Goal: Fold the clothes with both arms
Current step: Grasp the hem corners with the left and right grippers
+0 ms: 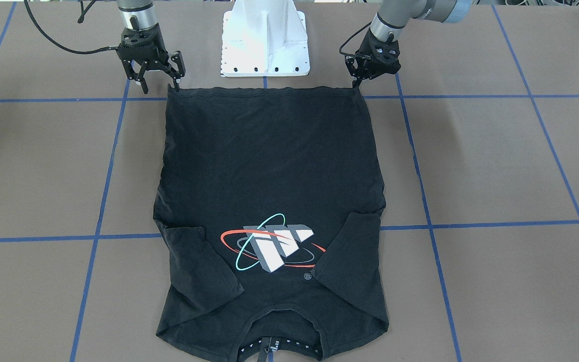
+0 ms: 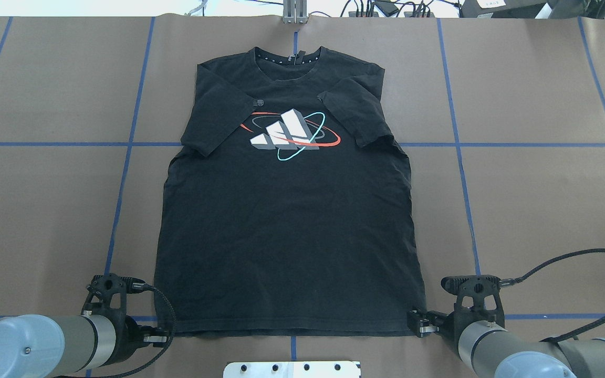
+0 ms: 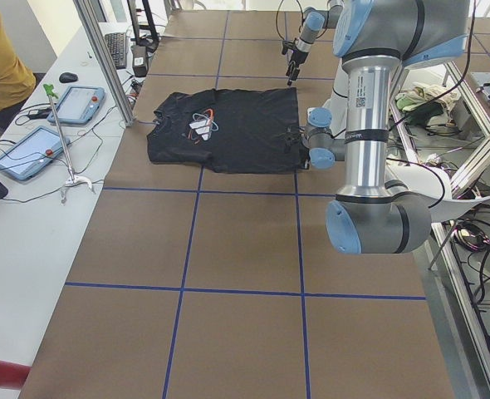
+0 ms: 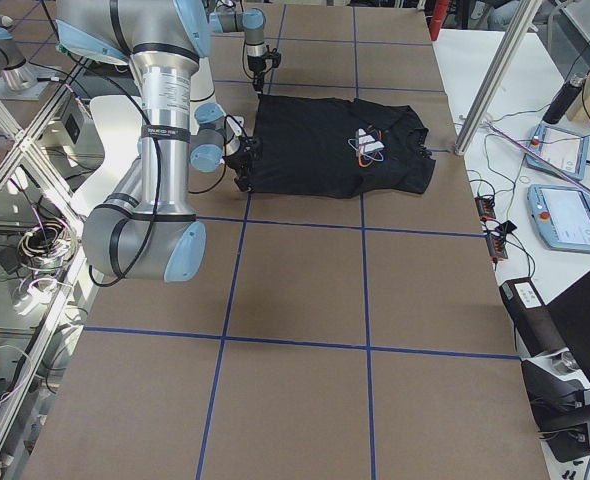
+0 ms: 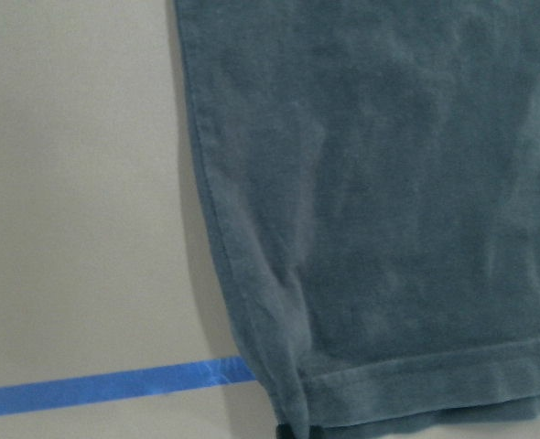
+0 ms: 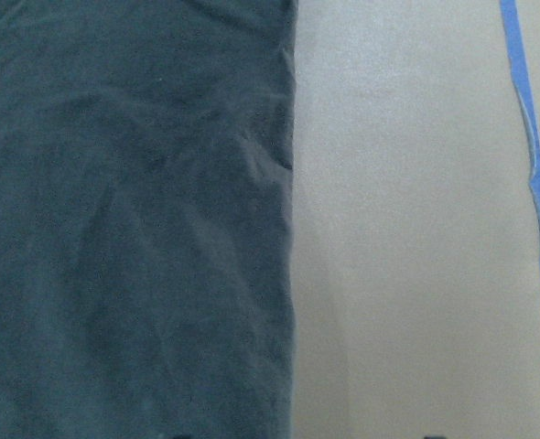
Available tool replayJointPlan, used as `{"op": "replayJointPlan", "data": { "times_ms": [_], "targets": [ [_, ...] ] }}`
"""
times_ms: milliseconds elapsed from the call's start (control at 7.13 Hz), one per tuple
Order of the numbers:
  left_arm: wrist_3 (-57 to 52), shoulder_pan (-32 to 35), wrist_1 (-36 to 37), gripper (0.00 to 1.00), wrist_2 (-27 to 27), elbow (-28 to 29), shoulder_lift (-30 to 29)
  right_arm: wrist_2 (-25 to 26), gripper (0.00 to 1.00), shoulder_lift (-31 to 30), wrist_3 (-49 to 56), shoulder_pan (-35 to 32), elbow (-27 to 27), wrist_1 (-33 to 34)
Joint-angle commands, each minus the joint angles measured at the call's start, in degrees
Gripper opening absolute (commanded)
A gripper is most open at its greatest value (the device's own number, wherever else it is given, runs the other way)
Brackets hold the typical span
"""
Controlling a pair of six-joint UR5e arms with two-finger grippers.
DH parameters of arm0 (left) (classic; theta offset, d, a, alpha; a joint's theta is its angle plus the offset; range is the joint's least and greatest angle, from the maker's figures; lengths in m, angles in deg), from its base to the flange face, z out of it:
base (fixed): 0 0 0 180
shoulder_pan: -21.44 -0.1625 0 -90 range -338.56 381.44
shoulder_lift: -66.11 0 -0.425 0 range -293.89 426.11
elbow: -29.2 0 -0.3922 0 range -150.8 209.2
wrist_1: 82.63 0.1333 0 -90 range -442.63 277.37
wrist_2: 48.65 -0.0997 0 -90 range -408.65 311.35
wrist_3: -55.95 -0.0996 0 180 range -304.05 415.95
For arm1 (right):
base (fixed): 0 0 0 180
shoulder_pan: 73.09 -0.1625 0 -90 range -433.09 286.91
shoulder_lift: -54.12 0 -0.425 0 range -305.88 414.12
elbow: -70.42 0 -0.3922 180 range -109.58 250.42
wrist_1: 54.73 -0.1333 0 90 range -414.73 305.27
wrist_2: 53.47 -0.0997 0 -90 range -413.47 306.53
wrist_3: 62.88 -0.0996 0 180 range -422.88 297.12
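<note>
The black T-shirt [image 1: 269,161] [image 2: 287,226] lies flat and front up, print toward the far side, both sleeves folded in over the chest. Its hem runs along the robot's side. My left gripper [image 1: 357,84] [image 2: 159,336] is at the hem corner on its side, shut on that corner. The left wrist view shows this corner of the T-shirt [image 5: 389,183] on the brown table. My right gripper [image 1: 160,83] [image 2: 417,321] stands open at the other hem corner, its fingers still above it. In the right wrist view the T-shirt's side edge [image 6: 284,229] runs up the middle.
The white pedestal base [image 1: 265,40] [image 2: 292,369] stands just behind the hem between the arms. Blue tape lines [image 2: 518,144] grid the brown table. A side bench holds tablets [image 3: 75,104], cables and a metal post [image 3: 104,58]; a person in yellow [image 3: 0,58] sits there.
</note>
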Motion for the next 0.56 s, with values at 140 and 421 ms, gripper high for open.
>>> {"op": "replayJointPlan", "data": {
  "times_ms": [140,421],
  "targets": [
    [0.0,0.0,0.0,0.0,0.0,-0.1,0.0,1.6,0.62,0.4,-2.0,2.1,-0.9,0.0],
    [0.0,0.0,0.0,0.0,-0.1,-0.1,0.1,2.6,0.55,0.3,-4.0,3.7,-0.9,0.1]
  ]
}}
